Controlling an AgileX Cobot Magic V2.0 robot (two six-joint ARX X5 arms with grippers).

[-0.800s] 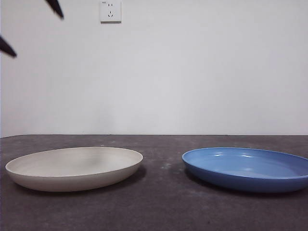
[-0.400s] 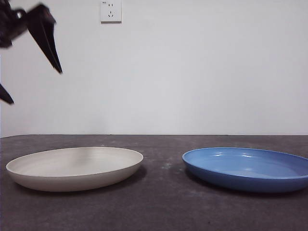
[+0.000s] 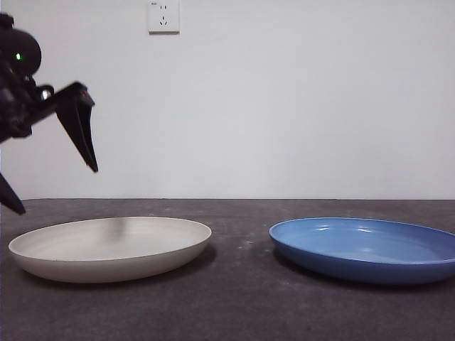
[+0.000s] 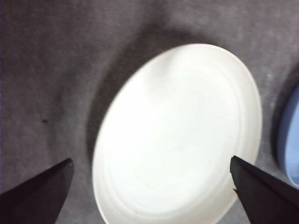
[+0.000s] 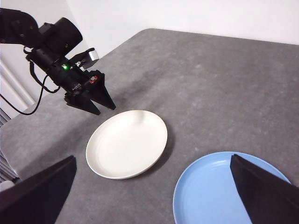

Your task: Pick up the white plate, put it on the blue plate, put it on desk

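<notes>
The white plate lies flat on the left of the desk, and the blue plate lies flat to its right with a gap between them. My left gripper hangs open above the white plate's left edge, tips pointing down and touching nothing. Its wrist view looks straight down on the white plate, with its own jaws spread wide and a sliver of the blue plate beside it. My right gripper stands open high up and off to the side of the plates, holding nothing.
A white wall with a socket rises behind the desk. In the right wrist view the left arm reaches in from the desk's far left side, with a cable trailing off it.
My left gripper has dropped from the top left corner to just above the white plate's left edge. Neither plate has moved.
</notes>
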